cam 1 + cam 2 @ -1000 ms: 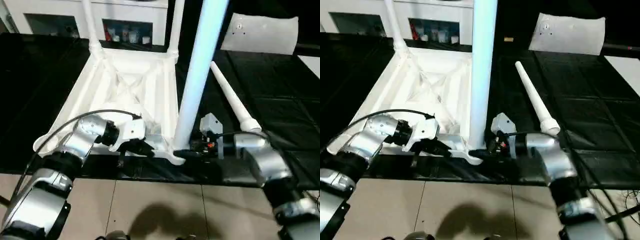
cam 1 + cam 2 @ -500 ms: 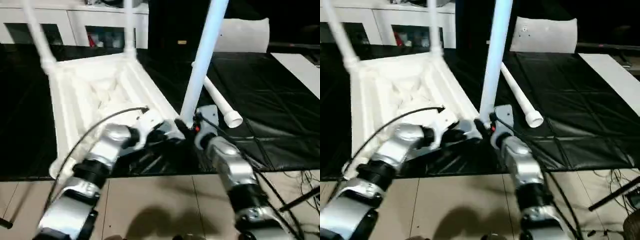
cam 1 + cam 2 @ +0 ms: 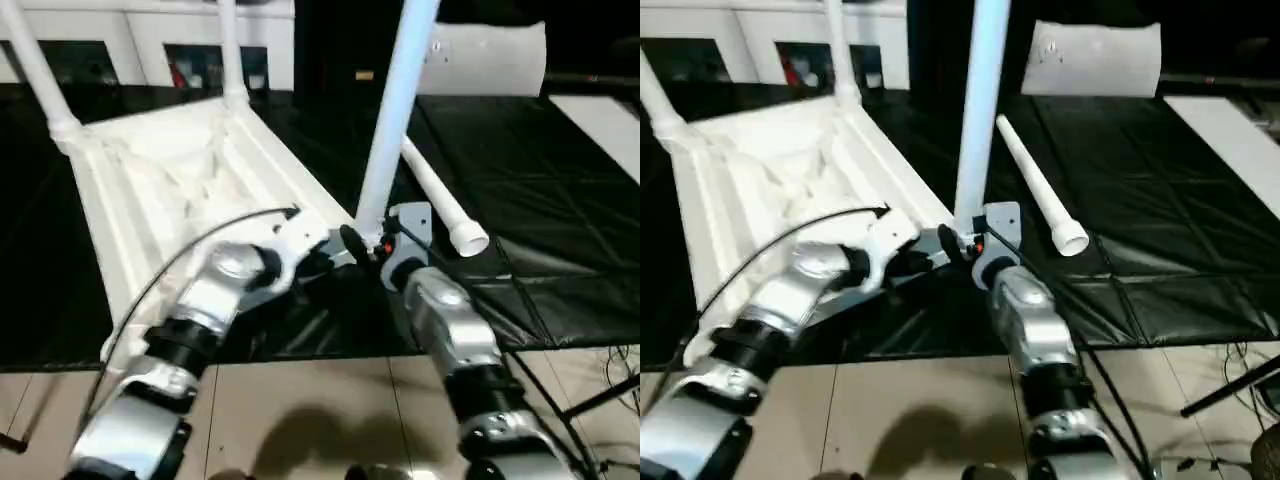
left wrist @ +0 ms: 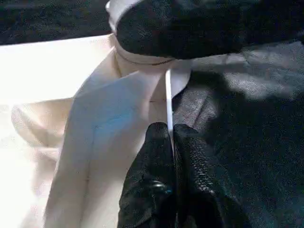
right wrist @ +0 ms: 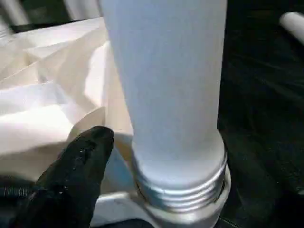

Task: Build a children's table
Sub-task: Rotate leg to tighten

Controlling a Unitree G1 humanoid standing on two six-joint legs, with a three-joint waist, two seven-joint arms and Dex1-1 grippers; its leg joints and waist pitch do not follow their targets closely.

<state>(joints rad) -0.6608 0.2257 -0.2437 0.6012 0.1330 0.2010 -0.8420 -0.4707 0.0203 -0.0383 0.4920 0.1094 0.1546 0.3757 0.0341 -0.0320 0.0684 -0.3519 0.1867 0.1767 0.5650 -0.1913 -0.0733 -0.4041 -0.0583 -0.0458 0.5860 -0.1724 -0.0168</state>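
The white tabletop lies upside down on the black mat, ribbed underside up. Two legs stand in its far corner sockets. A third leg stands upright in the near right corner, its threaded end sitting in the socket. A further leg lies loose on the mat to the right. My left gripper is shut on the thin rim beside that corner. My right gripper is open around the upright leg's base, one finger a little off the tube.
A flat white sheet lies at the back right. White cabinets line the back. The black mat ends at a tiled floor in front, with cables at the right.
The whole picture has swung, so the camera has moved. Both grippers stay at the near right corner and the leg still stands in its socket.
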